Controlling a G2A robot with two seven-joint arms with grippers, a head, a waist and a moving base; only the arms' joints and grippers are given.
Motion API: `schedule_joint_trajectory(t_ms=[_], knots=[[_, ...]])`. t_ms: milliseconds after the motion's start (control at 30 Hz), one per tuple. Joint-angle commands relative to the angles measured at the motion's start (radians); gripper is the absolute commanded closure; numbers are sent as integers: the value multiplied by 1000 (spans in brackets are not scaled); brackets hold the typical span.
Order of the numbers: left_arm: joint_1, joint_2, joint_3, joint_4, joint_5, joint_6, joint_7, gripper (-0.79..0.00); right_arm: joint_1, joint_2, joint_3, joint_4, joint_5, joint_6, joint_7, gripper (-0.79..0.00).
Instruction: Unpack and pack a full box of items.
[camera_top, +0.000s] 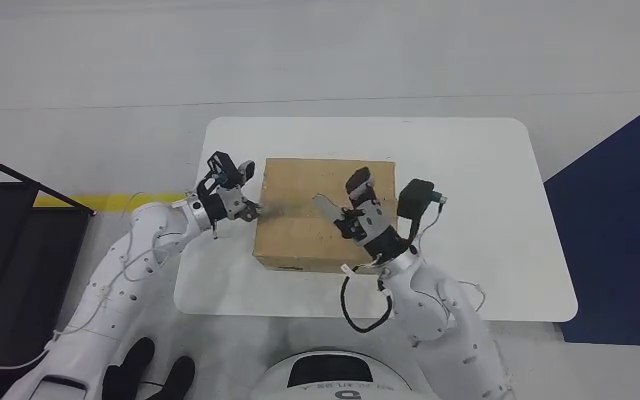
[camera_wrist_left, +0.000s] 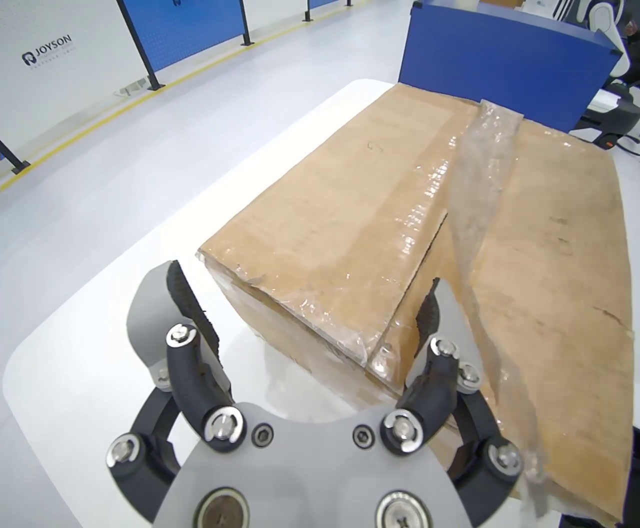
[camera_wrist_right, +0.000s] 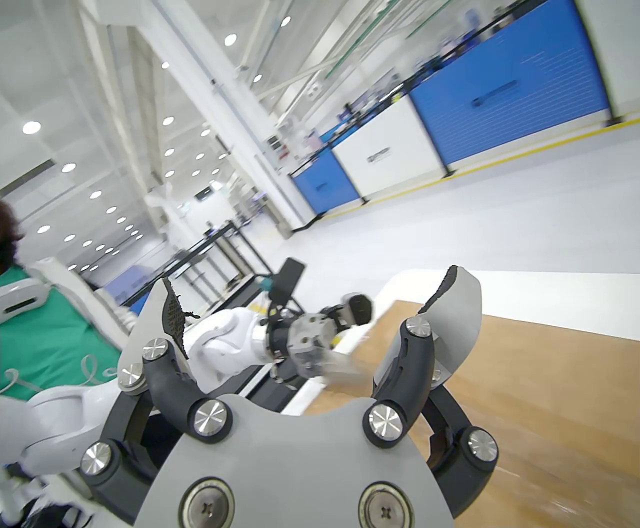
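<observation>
A closed cardboard box (camera_top: 322, 215) stands in the middle of the white table (camera_top: 480, 160). My left gripper (camera_top: 243, 200) is at the box's left end, open, with the box's corner (camera_wrist_left: 300, 280) between its fingers and nothing gripped. A loose strip of clear tape (camera_wrist_left: 480, 200) lifts off the top seam and trails past the outside of one finger (camera_wrist_left: 440, 320). My right gripper (camera_top: 342, 195) hovers open over the box top (camera_wrist_right: 525, 390), holding nothing. It faces the left gripper (camera_wrist_right: 320, 335).
Bare table lies to the right of the box and behind it. A blue partition (camera_top: 600, 250) stands off the table's right side, and a black rack (camera_top: 20, 200) is at the far left. A yellow floor line (camera_top: 90, 200) runs behind the left arm.
</observation>
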Motion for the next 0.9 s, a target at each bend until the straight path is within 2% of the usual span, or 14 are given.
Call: schedule_joint_trajectory(t_ms=[0,133,267,333,567,667,767,867], knots=[[2,3,-22,11,-1,9,4,-785,-64,6,42,-19,-19,16,-41,-785],[24,17,-104,38,-19,22,33,-785,-153,15,114,-32,14,-16,-97,-785],[67,33,-179,16,-5,21,22,-785,-186,22,159,-25,51,-41,-88,-785],[92,35,-187,3,-75,-33,26,-785,-186,23,163,-24,44,-34,-82,-785],[92,35,-187,3,-75,-33,26,-785,-186,23,163,-24,44,-34,-82,-785],[100,34,-192,-22,-52,4,42,-785,-186,23,163,-24,44,-34,-82,-785],[119,32,-232,17,-179,-19,119,-785,-186,23,163,-24,44,-34,-82,-785],[113,36,-269,80,-338,-90,85,-785,-186,23,163,-24,44,-34,-82,-785]])
